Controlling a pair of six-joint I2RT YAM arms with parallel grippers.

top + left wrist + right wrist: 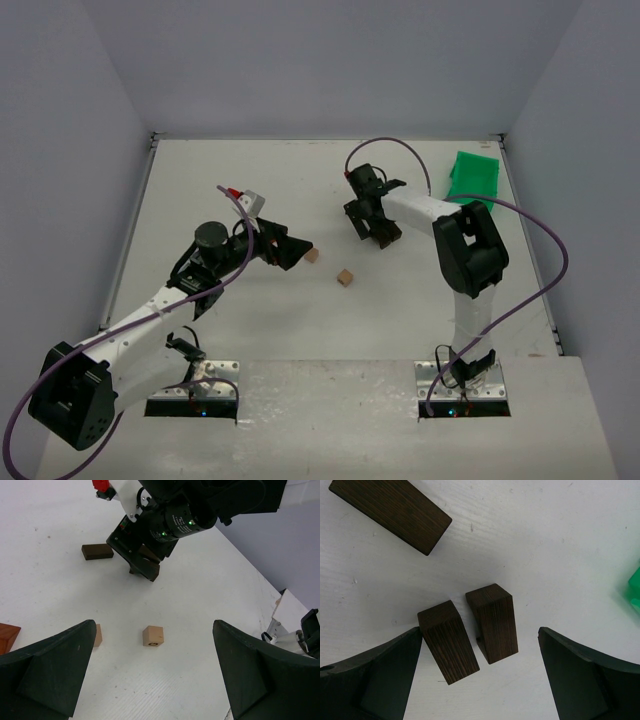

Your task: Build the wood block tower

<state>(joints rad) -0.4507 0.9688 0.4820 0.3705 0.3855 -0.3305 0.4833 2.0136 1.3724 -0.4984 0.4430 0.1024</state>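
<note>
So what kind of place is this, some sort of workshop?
Probably a robot test booth in a lab: a white table walled by plain grey panels, a left arm and a right arm bolted at its near edge, and small wooden blocks.

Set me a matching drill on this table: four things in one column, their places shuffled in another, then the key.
Things:
1. light tan cube
2. long dark block
3. green bin
4. two short dark blocks

Places:
A. far right corner of the table
B. side by side under the open right gripper
C. mid-table, apart from the dark blocks
D. lying flat beside that gripper, not under it

Pairs: 1-C, 2-D, 3-A, 4-B.
</note>
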